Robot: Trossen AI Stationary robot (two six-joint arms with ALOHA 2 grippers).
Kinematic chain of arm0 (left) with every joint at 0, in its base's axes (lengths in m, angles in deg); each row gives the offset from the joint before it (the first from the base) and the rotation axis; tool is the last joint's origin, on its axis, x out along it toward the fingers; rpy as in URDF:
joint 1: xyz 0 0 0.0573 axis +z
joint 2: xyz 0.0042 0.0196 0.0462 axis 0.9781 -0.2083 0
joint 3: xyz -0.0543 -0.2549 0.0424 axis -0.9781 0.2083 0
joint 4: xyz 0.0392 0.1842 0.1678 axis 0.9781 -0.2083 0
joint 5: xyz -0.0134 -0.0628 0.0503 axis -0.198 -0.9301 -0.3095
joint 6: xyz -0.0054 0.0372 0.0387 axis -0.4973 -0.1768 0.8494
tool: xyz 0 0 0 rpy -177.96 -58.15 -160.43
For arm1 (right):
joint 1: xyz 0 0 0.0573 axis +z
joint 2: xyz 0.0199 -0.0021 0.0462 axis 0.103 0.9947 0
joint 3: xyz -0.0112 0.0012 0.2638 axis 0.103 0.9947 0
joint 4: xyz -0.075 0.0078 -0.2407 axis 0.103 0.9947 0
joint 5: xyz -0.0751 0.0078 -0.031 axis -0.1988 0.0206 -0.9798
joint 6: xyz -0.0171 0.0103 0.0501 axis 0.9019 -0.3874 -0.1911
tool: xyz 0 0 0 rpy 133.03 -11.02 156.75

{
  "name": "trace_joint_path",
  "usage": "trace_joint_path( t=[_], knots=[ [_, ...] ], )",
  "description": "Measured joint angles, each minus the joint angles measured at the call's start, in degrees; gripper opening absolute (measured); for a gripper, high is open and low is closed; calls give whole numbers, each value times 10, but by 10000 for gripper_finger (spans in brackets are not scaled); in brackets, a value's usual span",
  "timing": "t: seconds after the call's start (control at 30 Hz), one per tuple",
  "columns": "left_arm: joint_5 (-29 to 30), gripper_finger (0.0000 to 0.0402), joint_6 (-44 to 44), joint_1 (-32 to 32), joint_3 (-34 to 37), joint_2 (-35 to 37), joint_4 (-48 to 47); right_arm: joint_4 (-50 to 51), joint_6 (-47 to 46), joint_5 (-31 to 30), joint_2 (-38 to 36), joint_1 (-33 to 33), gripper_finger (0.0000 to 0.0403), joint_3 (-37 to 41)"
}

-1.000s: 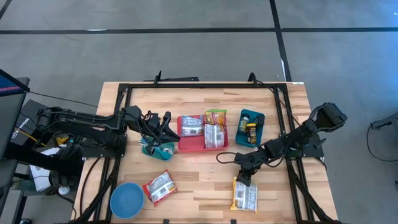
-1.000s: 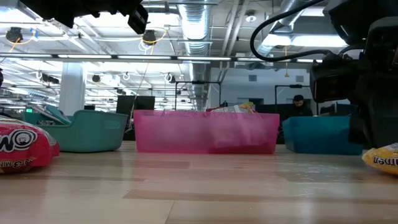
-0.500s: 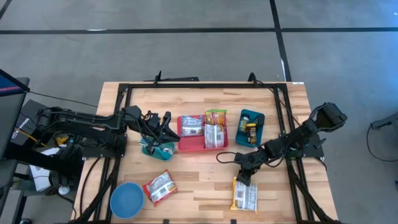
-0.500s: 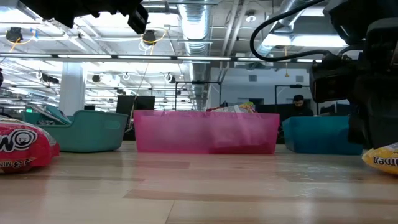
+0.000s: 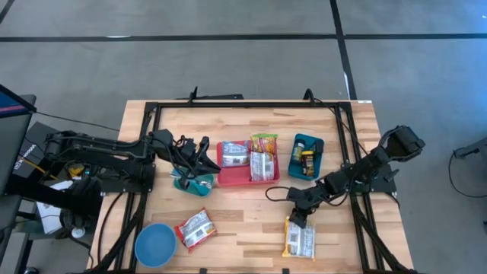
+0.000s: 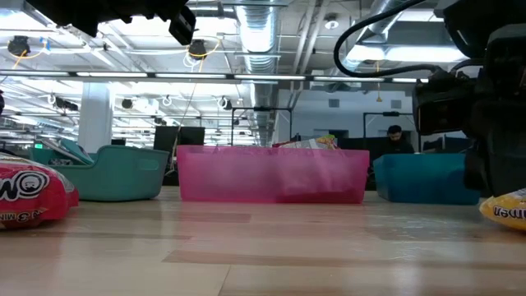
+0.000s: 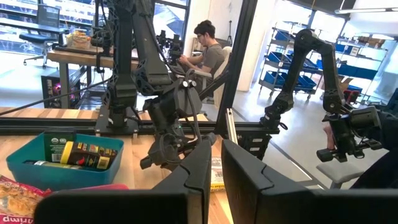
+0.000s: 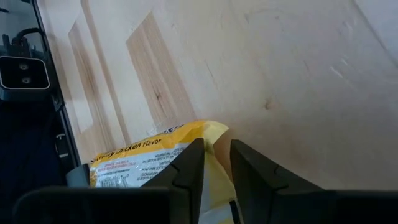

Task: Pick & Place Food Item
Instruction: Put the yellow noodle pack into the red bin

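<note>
A yellow food packet (image 5: 300,238) lies near the table's front right; in the low view it shows at the right edge (image 6: 505,207). My right gripper (image 5: 298,218) slants down onto the packet's far end and is still part open around it. A pink tray (image 5: 222,164) in the middle of the table holds food packets. My left gripper (image 5: 204,154) hangs level above a teal dish (image 5: 192,183) left of the tray, shut, with nothing between its fingers (image 7: 214,158). My right gripper has its two parted fingers at the yellow packet's far end (image 8: 210,133), at the sealed edge. The fingers slant down from the table's far right side. The rest of the packet (image 5: 300,243) lies flat on the table toward the near edge.
A teal bin (image 5: 307,155) with small items stands right of the pink tray. A red packet (image 5: 195,228) and a blue bowl (image 5: 155,245) lie at the front left. A black frame (image 5: 243,105) runs round the table. A person sits in the room beyond.
</note>
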Motion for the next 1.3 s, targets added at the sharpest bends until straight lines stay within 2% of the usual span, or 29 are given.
trace_joint_path(
  t=[0.17, 0.5, 1.3],
  knots=[
    [0, 32, 0, 0, 0, 0, 0, 1, 0, 0, 0, 0, 64, 0],
    [0, 32, 0, 0, 0, 0, 0, 1, 9, 0, 0, 0, 3, 0],
    [0, 32, 0, 0, 0, 0, 0, -49, 153, -91, 0, -1, 0, -18]
  ],
)
